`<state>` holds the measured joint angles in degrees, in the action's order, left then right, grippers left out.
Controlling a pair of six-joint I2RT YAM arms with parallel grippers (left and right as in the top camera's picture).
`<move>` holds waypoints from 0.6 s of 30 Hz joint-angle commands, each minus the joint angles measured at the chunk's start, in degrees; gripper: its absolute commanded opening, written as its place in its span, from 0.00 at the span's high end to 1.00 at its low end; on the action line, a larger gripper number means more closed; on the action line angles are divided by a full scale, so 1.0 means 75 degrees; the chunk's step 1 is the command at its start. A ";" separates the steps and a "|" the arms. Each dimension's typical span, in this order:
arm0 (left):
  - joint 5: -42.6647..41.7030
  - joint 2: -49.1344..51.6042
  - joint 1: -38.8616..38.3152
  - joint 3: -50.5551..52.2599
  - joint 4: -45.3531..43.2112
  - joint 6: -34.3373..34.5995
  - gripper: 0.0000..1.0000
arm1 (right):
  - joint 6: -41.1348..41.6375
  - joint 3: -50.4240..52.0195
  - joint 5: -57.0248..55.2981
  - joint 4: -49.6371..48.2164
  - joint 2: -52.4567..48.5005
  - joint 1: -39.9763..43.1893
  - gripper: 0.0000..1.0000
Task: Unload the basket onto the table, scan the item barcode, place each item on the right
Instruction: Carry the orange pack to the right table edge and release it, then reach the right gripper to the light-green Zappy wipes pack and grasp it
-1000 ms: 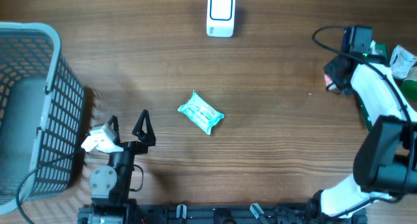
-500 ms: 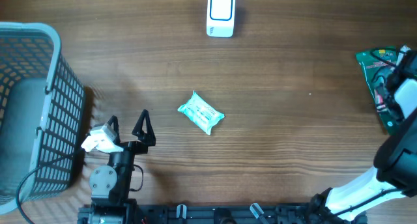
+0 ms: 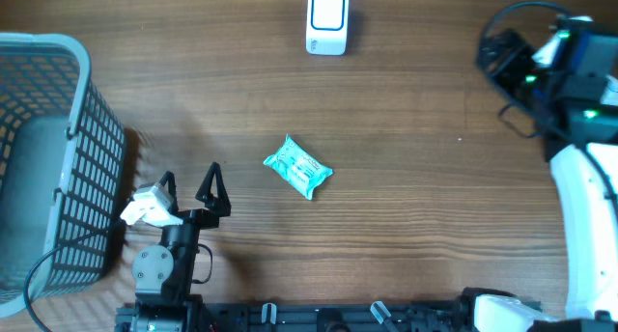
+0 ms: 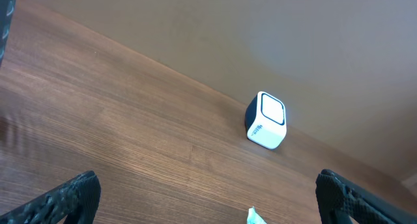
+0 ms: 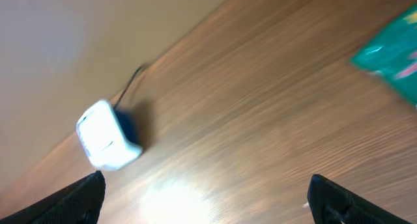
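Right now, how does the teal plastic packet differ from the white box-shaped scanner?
The teal plastic packet lies flat and askew mid-table; the white box-shaped scanner stands near the far edge. The packet looks soft and crinkled; the scanner rigid, with a cable. Both rest on the wooden table.

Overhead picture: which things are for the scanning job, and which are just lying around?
For the job: scanner; teal packet, probably the item to scan.
Just lying about: basket; green bag, seen only from the right wrist.
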<state>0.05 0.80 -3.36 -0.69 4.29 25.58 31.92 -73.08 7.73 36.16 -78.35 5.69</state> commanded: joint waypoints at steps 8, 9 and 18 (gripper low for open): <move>-0.0093 -0.0035 0.0035 0.0050 0.0000 -0.0125 0.00 | 0.0146 0.0111 -0.0370 0.0326 -0.1617 -0.3780 0.00; -0.0090 -0.0035 0.0035 0.0050 0.0000 -0.0125 0.00 | 0.0146 0.0111 -0.0504 0.0277 -0.1944 -0.4039 0.00; -0.0093 -0.0035 0.0035 0.0050 0.0000 -0.0125 0.00 | -0.2087 0.0111 0.1087 0.0166 -0.3628 -0.4820 0.00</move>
<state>0.05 0.80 -3.36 -0.69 4.29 25.58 25.45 -72.47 8.86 37.30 -104.57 -29.67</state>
